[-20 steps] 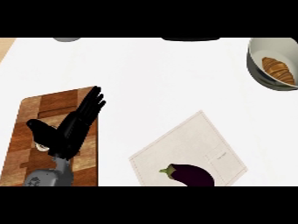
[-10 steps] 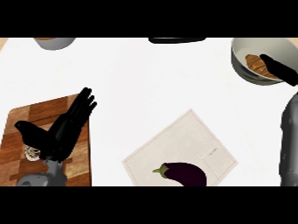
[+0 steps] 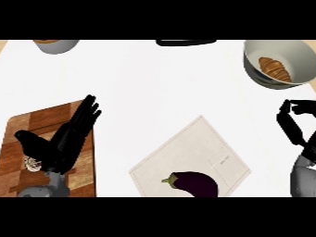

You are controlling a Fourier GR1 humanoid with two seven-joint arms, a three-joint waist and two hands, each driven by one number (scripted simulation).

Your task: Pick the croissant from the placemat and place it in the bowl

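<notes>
Croissant (image 3: pixel 276 69) lies in bowl (image 3: pixel 256 74); right hand (image 3: pixel 302 124) curled, holding nothing; eggplant (image 3: pixel 195 183) on placemat (image 3: pixel 187 152).

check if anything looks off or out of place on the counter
Nothing is spilled or damaged. The croissant lies in the bowl, and an eggplant sits on the placemat, which lies at an angle to the cutting board. The left hand rests open over the board; the right hand is curled, holding nothing.
</notes>
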